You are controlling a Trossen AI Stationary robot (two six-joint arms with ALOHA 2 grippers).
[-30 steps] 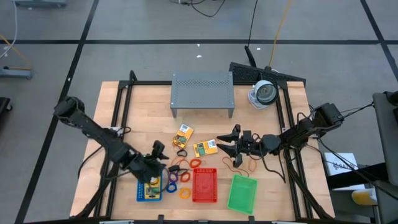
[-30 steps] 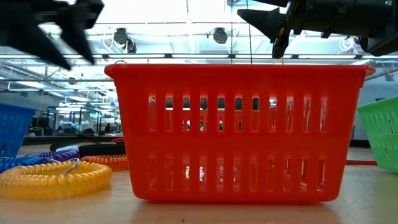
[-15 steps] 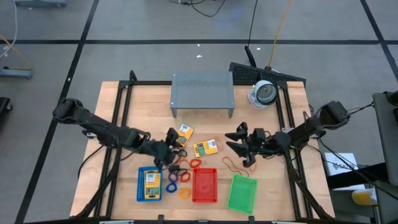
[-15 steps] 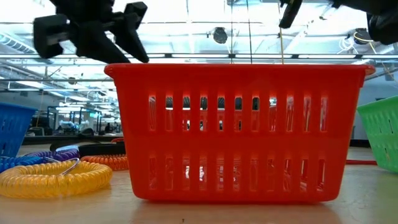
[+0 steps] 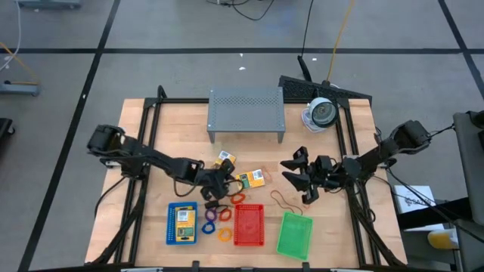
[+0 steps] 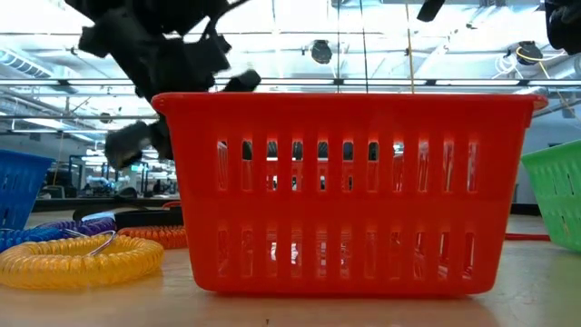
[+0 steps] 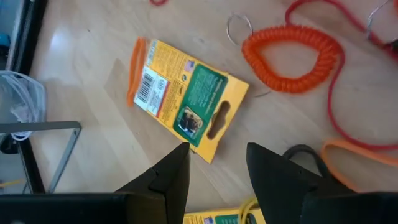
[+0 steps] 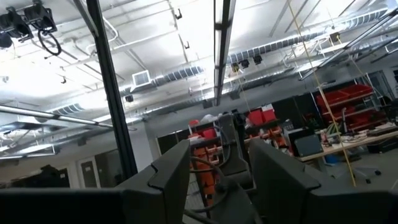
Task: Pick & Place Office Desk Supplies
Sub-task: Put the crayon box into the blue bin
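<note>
Three mesh trays stand in a row: the red tray (image 5: 249, 224) in the middle, a blue tray (image 5: 172, 234) on one side and a green tray (image 5: 295, 235) on the other. There are three crayon boxes (image 5: 250, 179), two on the bare table beyond the red tray and one box inside the blue tray. Five coiled rings (image 5: 209, 215) can be counted between the red and blue trays and just beyond the red tray, though small ones may escape the count. One thin rubber band (image 5: 283, 202) lies beyond the gap between red and green trays.
</note>
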